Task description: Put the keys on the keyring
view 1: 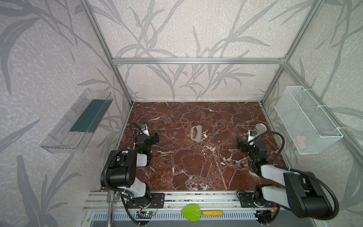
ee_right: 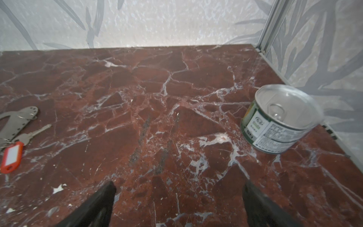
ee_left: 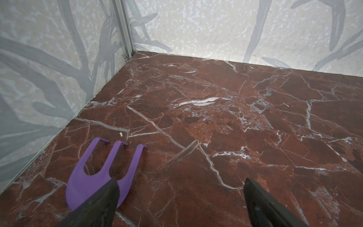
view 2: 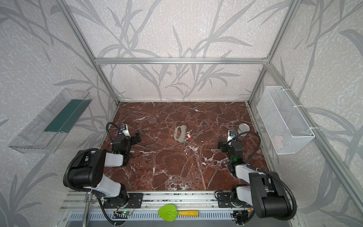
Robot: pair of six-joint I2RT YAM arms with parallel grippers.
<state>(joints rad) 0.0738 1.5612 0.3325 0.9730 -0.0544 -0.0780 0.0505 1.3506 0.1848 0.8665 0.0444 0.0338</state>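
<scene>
The pale-grey keyring (view 1: 196,134) (view 2: 180,134) lies flat on the marble table, mid-table toward the back. The keys (view 1: 205,135) (view 2: 189,136), a small silver key with a red tag, rest against its right edge. In the right wrist view the keyring (ee_right: 17,118) is cut off by the picture's edge, and the silver key (ee_right: 35,132) and red tag (ee_right: 12,157) lie beside it. My left gripper (view 1: 156,137) (ee_left: 181,181) hovers open at the table's left side. Far to the right of the keys, my right gripper (view 1: 240,144) (ee_right: 179,184) is open too. Neither holds anything.
A purple three-pronged plastic tool (ee_left: 102,173) lies by my left gripper near the left wall. An open tin can (ee_right: 279,118) (view 1: 260,128) stands behind my right gripper. A clear shelf (view 1: 76,121) and a white wire basket (view 1: 308,119) hang on the side walls.
</scene>
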